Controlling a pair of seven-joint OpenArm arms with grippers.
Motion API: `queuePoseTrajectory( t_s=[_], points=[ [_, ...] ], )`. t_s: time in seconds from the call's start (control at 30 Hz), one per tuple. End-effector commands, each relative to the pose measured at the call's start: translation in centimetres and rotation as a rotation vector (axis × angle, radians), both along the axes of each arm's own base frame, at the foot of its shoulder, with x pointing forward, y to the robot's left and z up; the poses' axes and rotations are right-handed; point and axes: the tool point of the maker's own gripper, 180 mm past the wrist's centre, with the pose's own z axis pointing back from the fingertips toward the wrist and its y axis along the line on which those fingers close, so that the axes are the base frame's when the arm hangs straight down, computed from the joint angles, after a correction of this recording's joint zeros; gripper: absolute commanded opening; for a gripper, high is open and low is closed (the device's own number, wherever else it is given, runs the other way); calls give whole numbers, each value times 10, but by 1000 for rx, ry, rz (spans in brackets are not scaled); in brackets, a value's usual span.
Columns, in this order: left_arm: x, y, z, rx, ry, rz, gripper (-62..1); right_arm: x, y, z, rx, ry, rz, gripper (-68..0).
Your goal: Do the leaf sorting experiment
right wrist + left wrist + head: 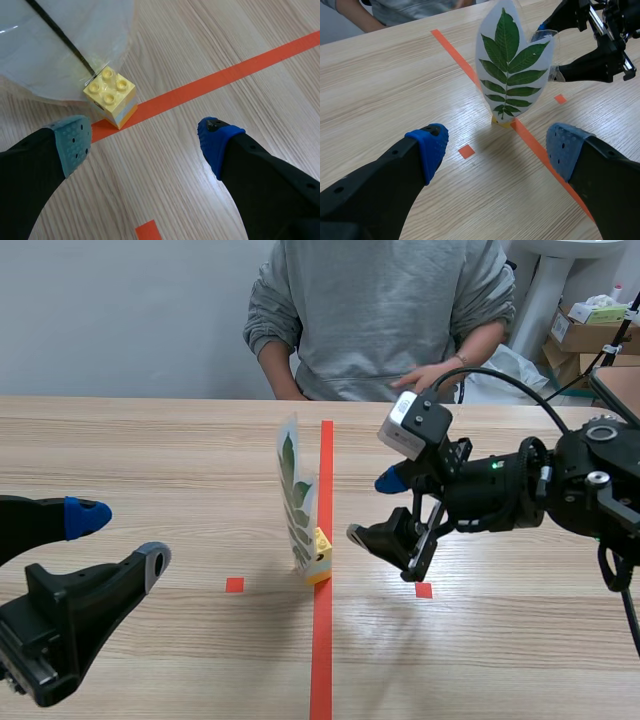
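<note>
Right arm [575, 495]: black, jointed. White-grey camera block [413, 425] behind right gripper [370, 508]; black cable [505, 370] looping; green light [493, 465]; dotted pads [73, 142], blue and grey-green.

A laminated card [510, 70] showing a green compound leaf stands upright, fixed at its base to a small yellow studded brick [110, 96]. The brick rests partly on the long orange-red tape line [325, 640].

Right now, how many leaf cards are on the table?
1. The leaf card stands upright on a yellow block on the orange tape line, between the left gripper and right gripper. No others visible.
</note>
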Motion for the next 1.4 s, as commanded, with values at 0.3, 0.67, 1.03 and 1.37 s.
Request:
queuePoseTrajectory(
  t_s=[0.3, 0.67, 1.03, 1.37],
  points=[
    [2, -1, 6, -10, -19, 0, -172, -41, -1, 11, 25, -6, 41, -234],
    [2, -1, 6, -9, -18, 0, -172, -84, -18, 12, 53, 31, -67, -234],
    [2, -1, 6, -9, -18, 0, -172, -98, -70, 30, 5, -3, -217, -234],
    [2, -1, 6, -9, -18, 0, -172, -103, -100, 43, -18, -16, -296, -234]
  ],
)
